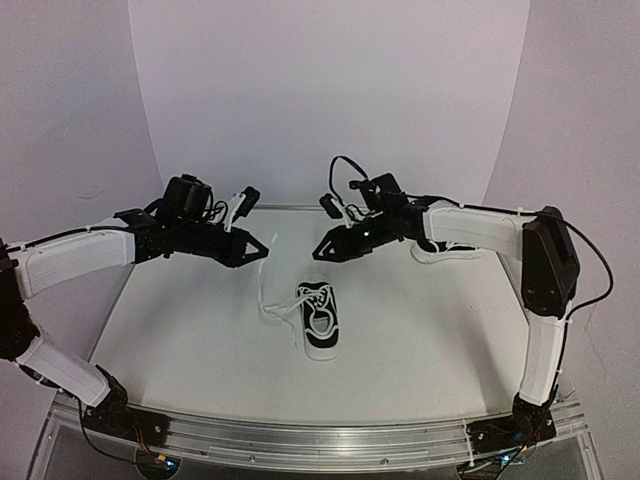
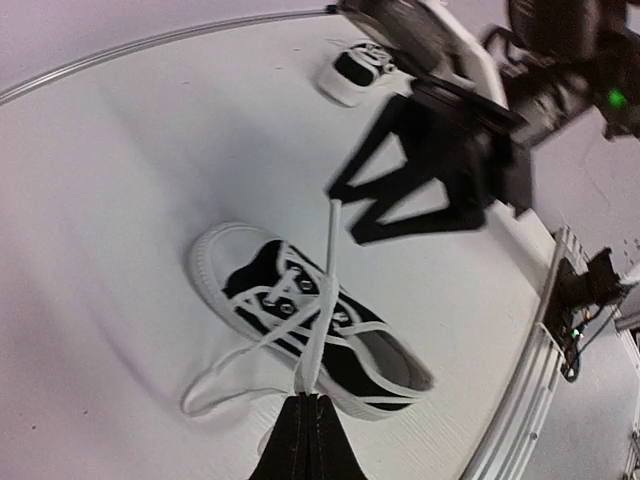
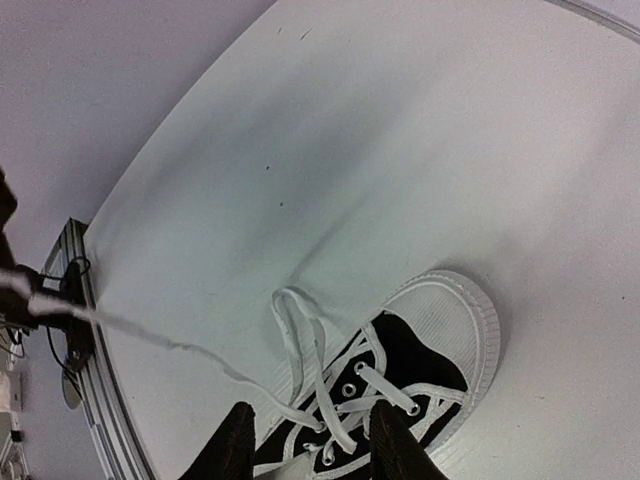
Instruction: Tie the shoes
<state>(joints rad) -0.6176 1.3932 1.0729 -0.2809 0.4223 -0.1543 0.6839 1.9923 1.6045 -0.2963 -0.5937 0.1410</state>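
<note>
- 2nd shoe [image 2: 350, 78], beyond the centre shoe [image 1: 318, 318]: mostly hidden behind R arm [image 1: 470, 228] in top view, blurred in L wrist view.
- Centre shoe: black fabric upper, ribbed white rubber toe cap, flat white laces. Lies on matte white tabletop [image 1: 200, 320]; heel cut off in R wrist view.
- L end effector [image 2: 306, 410], up-left of centre shoe, pinched on one lace [image 3: 150, 335], hanging slack.
- R end effector [image 3: 312, 415] above centre shoe, fingers apart, gripping nothing.

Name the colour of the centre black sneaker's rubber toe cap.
White toe cap, clearest in right wrist view.
</note>
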